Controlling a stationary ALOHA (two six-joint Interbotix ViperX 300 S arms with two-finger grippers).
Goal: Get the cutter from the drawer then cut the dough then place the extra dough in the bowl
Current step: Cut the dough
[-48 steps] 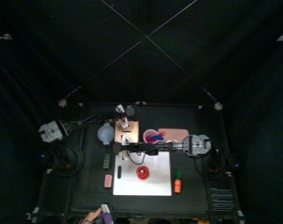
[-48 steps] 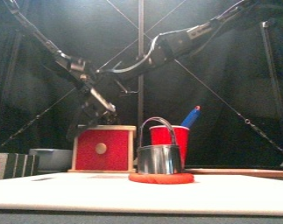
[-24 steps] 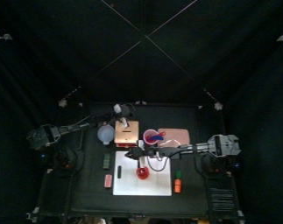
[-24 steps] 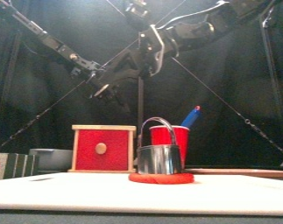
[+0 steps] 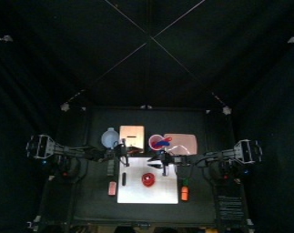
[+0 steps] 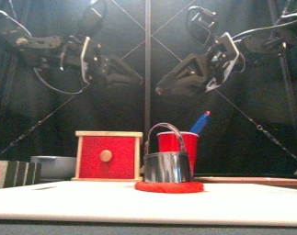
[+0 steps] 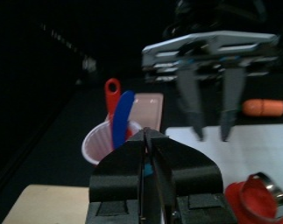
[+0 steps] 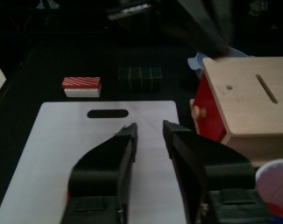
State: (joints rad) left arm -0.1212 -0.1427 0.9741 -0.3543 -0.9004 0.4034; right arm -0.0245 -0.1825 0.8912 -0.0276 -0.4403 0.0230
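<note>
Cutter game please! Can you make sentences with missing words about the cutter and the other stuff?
The cutter sits on the ___ dough. The dough lies on the white ___. The blue knife stands in the red ___.
Missing words: red, board, cup.

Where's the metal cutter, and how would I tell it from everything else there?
Find the big white cutting board in front. Near its middle lies a flat red dough disc, and the cutter stands on it. It alone is shiny metal, a round band with a wire handle arched above, unlike the red cup behind it and the wooden box beside it.
</note>
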